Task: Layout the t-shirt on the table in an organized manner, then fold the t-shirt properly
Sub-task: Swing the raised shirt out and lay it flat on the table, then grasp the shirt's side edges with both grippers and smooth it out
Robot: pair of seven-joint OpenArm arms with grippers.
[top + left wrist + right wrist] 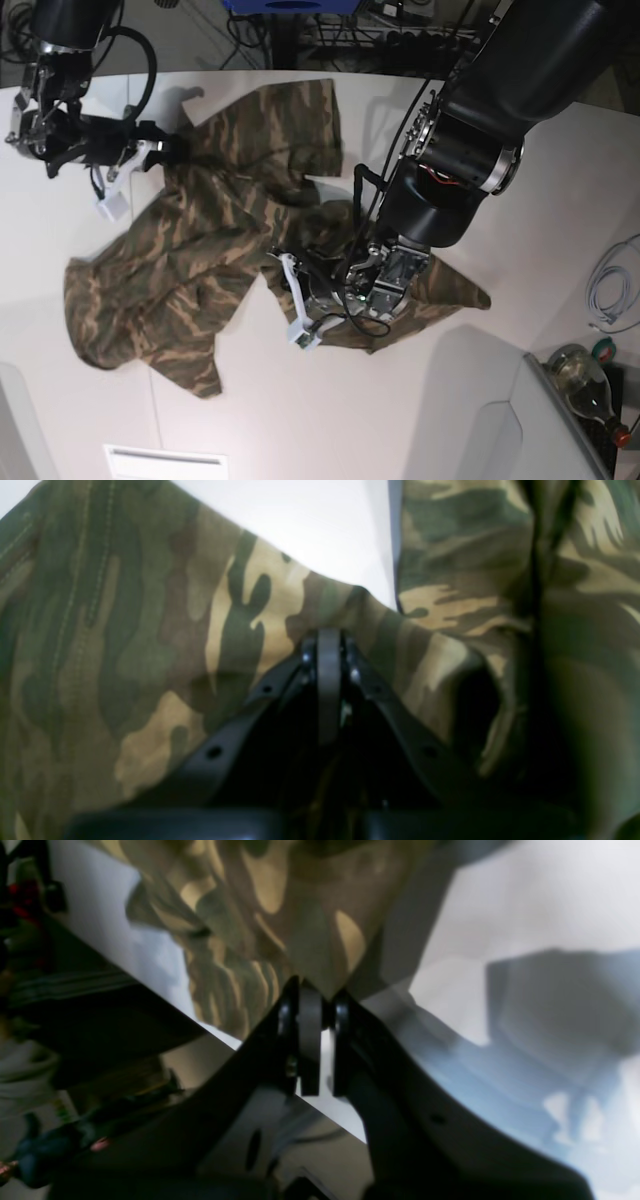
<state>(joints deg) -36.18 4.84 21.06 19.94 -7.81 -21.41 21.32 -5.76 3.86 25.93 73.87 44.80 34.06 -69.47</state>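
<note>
Spreading across most of the base view was a large, smooth white surface [330, 420], with cables and dark equipment crowded beyond its far edge. At the near right corner stood one glass bottle [585, 385] beside a coil of pale cable [610, 290]; what the bottle held could not be told.

One soft camouflage-print t-shirt in olive, brown and tan [200, 260] lay rumpled on the surface, between two black robot arms. The left gripper [327, 640] sat low over the shirt's middle folds, its jaws pressed together on a pinch of the cloth. The right gripper [312, 1000] was at the shirt's far edge, jaws likewise closed tight on a bunched fold of fabric, which hung gathered from the tips in the right wrist view.
</note>
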